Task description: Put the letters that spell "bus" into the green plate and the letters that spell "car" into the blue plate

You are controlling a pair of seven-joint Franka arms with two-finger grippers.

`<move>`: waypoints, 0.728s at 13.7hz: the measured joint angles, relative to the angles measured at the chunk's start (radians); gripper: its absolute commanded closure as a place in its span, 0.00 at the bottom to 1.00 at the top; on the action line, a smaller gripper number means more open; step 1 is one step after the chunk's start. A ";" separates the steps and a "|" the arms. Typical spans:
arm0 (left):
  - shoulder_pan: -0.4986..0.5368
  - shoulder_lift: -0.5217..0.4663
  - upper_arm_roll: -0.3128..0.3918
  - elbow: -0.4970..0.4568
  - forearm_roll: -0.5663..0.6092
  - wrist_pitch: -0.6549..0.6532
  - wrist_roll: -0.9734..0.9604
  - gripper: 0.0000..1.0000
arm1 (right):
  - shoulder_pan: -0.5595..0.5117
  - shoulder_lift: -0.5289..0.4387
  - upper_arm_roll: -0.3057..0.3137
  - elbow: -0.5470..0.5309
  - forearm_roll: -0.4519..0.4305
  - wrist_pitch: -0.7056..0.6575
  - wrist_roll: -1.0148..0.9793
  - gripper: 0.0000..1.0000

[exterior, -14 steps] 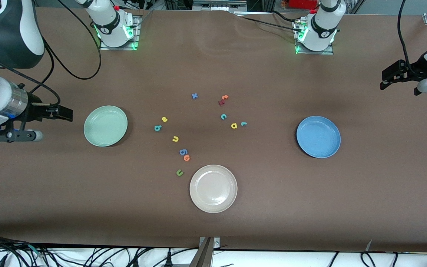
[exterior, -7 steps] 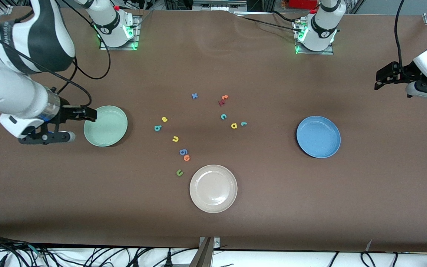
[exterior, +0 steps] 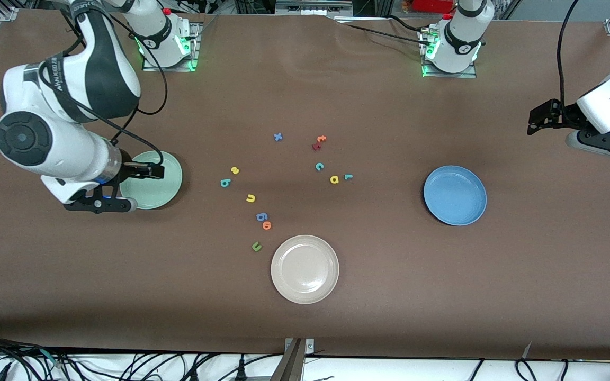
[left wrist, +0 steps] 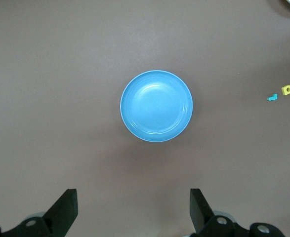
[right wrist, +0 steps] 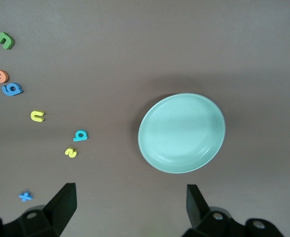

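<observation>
The brown table stretches wide, with broad bare stretches along the edge nearest the front camera and at both arms' ends. Three plates sit well apart on it: the green plate toward the right arm's end, the blue plate toward the left arm's end, and the beige plate between them and nearest the front camera; all three look empty. The right gripper hangs over the green plate's rim with its fingers spread wide and nothing between them. The left gripper hovers high above the table near the blue plate, its fingers likewise wide and empty. The small letters lie scattered in the middle, none touching a plate. Toward the green plate sit the yellow "s" and the teal "b" just beside each other, and the yellow "u" nearer the camera. Toward the blue plate lie the teal "c", the yellow "a" and the teal "r". The blue "g" and an orange letter touch; the green "u" lies near the beige plate's rim. A blue "x", an orange "t" and a dark red letter lie farthest from the camera.
</observation>
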 measured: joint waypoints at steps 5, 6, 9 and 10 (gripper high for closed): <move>0.000 0.051 -0.001 -0.002 -0.004 0.000 -0.006 0.00 | 0.011 -0.008 0.012 -0.165 0.076 0.168 0.151 0.02; -0.009 0.066 -0.003 -0.003 -0.006 -0.001 -0.023 0.00 | 0.011 -0.013 0.023 -0.203 0.076 0.215 0.167 0.02; -0.074 0.128 -0.018 -0.007 -0.053 -0.001 -0.095 0.00 | 0.013 -0.027 0.054 -0.325 0.077 0.374 0.205 0.02; -0.097 0.153 -0.023 -0.007 -0.083 0.000 -0.115 0.00 | 0.014 -0.031 0.066 -0.372 0.077 0.442 0.228 0.02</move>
